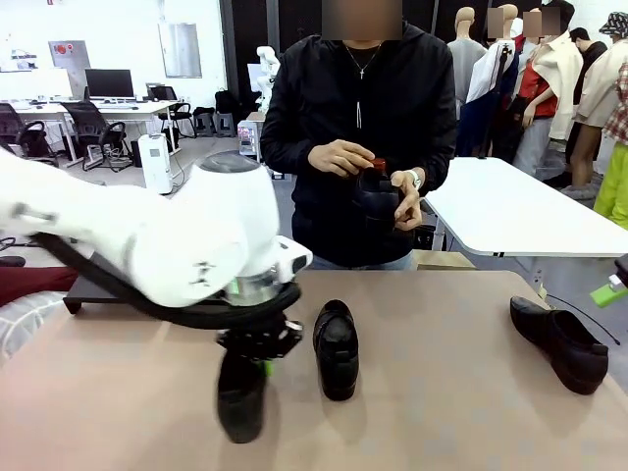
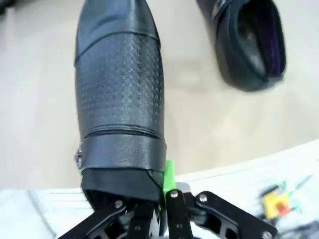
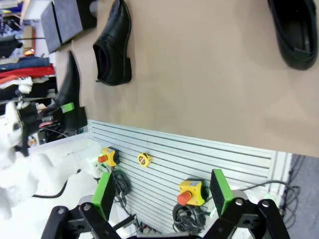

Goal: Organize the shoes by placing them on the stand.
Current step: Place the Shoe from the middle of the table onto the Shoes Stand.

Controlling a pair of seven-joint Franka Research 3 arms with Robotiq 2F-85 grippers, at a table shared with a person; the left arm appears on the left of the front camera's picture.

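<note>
Poster [image 1: 69, 54] on the far wall: print is too small to read. The yellow button boxes [image 3: 188, 193] below the table edge are showing no readable label.

Left arm is reaching in low over the near part of the table [image 1: 451, 412], wrist turned downward. Left gripper [image 1: 253, 365] is clamping the heel end of the first shoe [image 1: 240, 402], with one green pad [image 2: 169, 177] pressing against the collar. In the left wrist view the first shoe [image 2: 119, 99] is running away from the fingers toe first, and an embossed grid is showing on its upper. Cannot tell whether the toe is touching the table.

Second shoe [image 1: 336, 348] is lying on the table just beside the first, heel toward the robot. Third shoe [image 1: 559, 343] is lying well apart at the right side.

The person is standing at the far side, holding the fourth shoe [image 1: 378, 196] in both hands [image 1: 339, 157] at chest height.

Right gripper [image 3: 162, 194] is hanging off the near table edge, fingers spread wide, gripping nothing.

Stand [image 3: 67, 20] is sitting at the table's left end, nothing showing on it.
</note>
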